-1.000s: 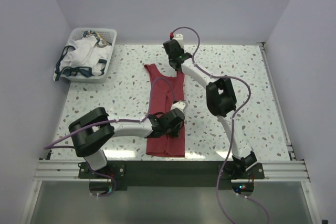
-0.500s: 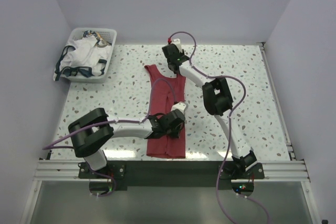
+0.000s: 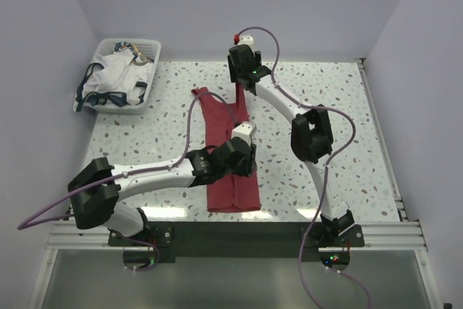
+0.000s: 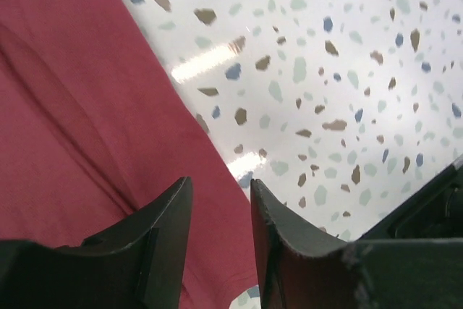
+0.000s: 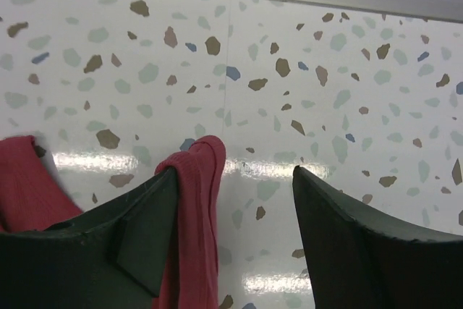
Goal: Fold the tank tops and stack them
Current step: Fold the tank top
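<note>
The dark red tank top (image 3: 230, 179) lies lengthwise on the speckled table, straps toward the back. My left gripper (image 3: 246, 161) hovers over its right edge. In the left wrist view the left gripper (image 4: 220, 182) is open, with the red cloth (image 4: 72, 106) flat beneath and nothing pinched. My right gripper (image 3: 247, 73) is at the far strap. In the right wrist view the right gripper (image 5: 235, 171) is open wide, and the red strap (image 5: 199, 200) rests against its left finger (image 5: 145, 229). The white tank top (image 3: 116, 77) with navy trim lies bundled in the basket.
A white plastic basket (image 3: 148, 48) stands at the table's back left corner. Walls enclose the table on the left, back and right. A purple cable loops from the left arm over the red top. The metal rail (image 3: 231, 233) runs along the near edge.
Both grippers went from shut to open. The red strap slipped out of the right gripper's grip. The left arm swung its elbow leftward, and its gripper moved slightly away from the near edge.
</note>
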